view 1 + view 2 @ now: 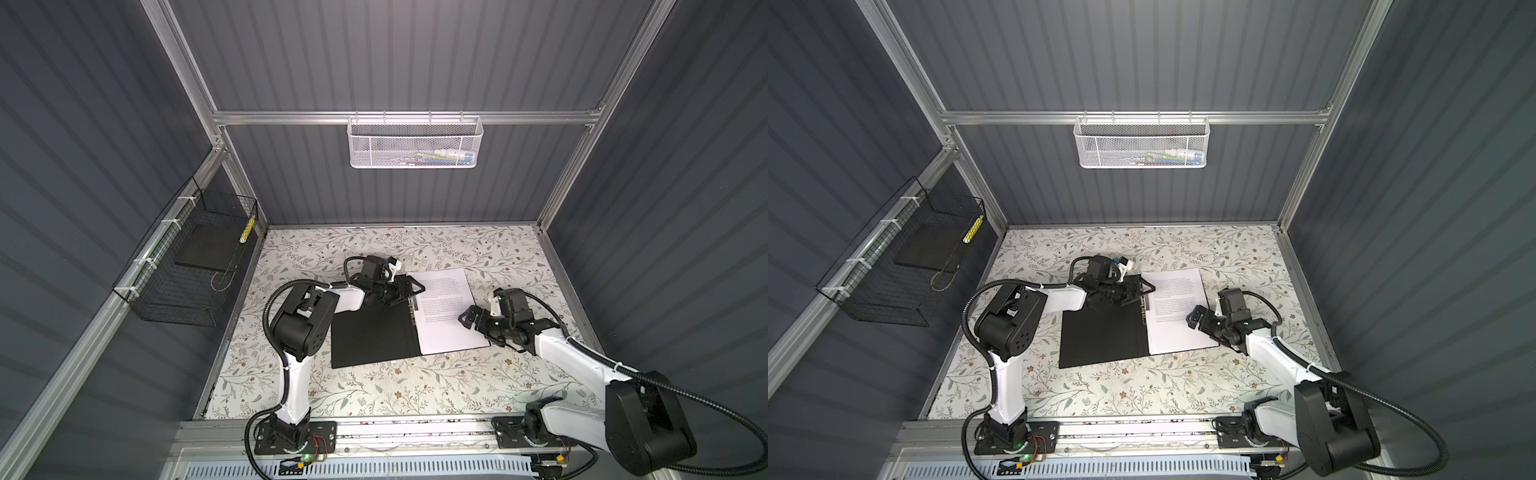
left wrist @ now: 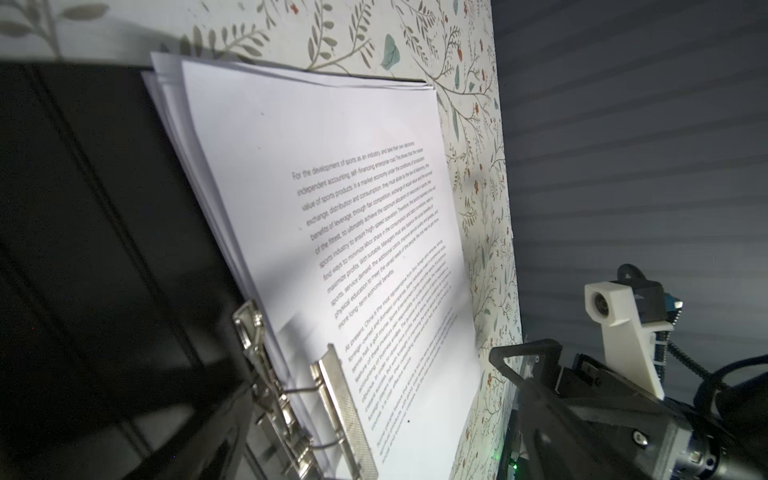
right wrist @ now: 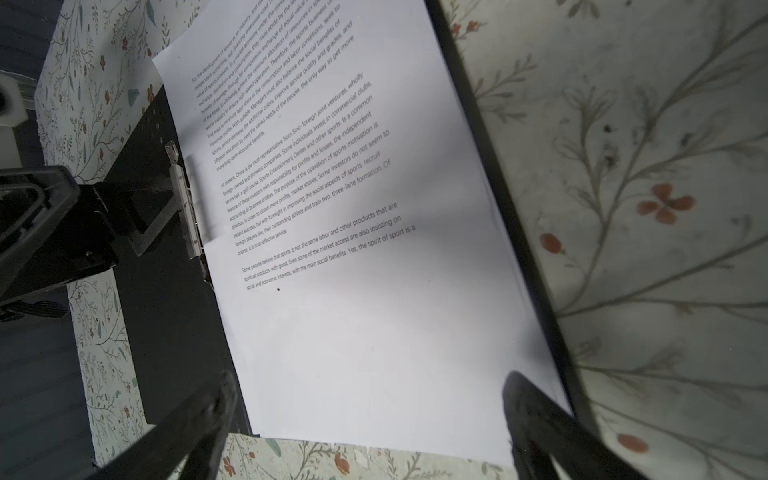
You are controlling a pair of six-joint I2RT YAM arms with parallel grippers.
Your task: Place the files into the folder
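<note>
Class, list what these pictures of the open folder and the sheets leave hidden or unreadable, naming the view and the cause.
- Outside of the folder: both top views, it faces the table.
- Number of files: left wrist view, top sheet covers the rest.
- Contents of the white mesh basket: both top views, too small behind mesh.
- Printed text: both top views, too small.

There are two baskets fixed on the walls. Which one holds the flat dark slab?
The black wire basket on the left wall holds the dark slab. The white mesh basket on the back wall contains small coloured items instead.
</note>
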